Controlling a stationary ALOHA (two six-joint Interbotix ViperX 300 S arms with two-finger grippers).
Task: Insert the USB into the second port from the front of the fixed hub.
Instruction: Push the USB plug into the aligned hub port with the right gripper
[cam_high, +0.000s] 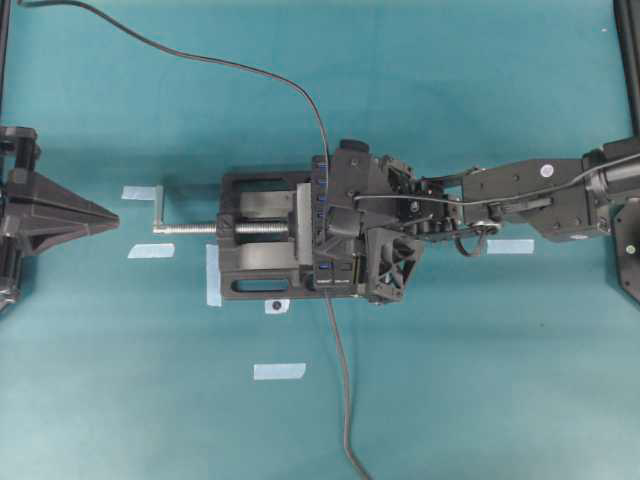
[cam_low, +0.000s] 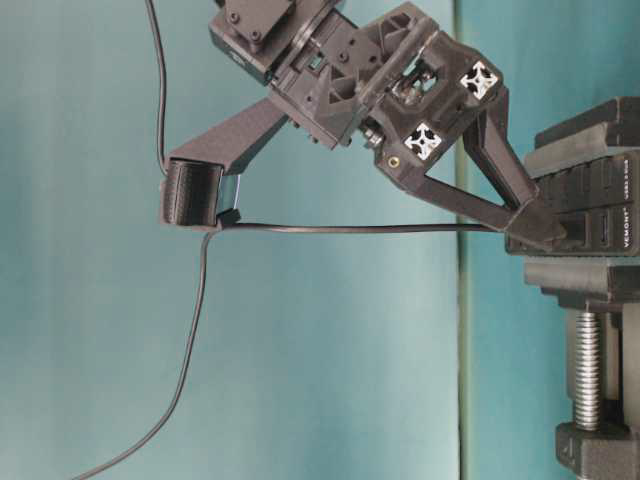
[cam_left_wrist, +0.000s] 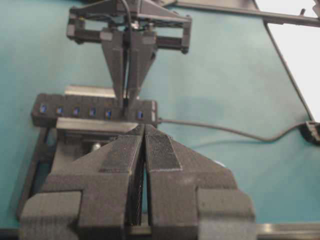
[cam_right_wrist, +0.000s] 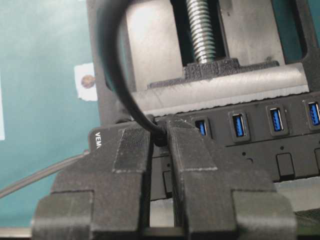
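Observation:
The fixed hub (cam_right_wrist: 280, 142) is a black strip with blue sockets, clamped in the vise; it also shows in the overhead view (cam_high: 322, 200) and the left wrist view (cam_left_wrist: 75, 111). My right gripper (cam_right_wrist: 160, 131) is shut on the USB plug (cam_right_wrist: 160, 136), its tips pressed against the hub's socket face (cam_low: 548, 235). In the left wrist view its fingers (cam_left_wrist: 126, 75) meet the hub at the second socket from the end where the hub's lead leaves. How deep the plug sits is hidden. The USB cable (cam_low: 350, 228) trails back from it. My left gripper (cam_left_wrist: 145, 129) is shut and empty, far left (cam_high: 110, 218).
The black bench vise (cam_high: 250, 265) with its silver screw (cam_high: 190, 228) holds the hub at the table's middle. The hub's own lead (cam_high: 340, 380) runs to the front edge. Pale tape strips (cam_high: 279, 371) lie on the teal cloth.

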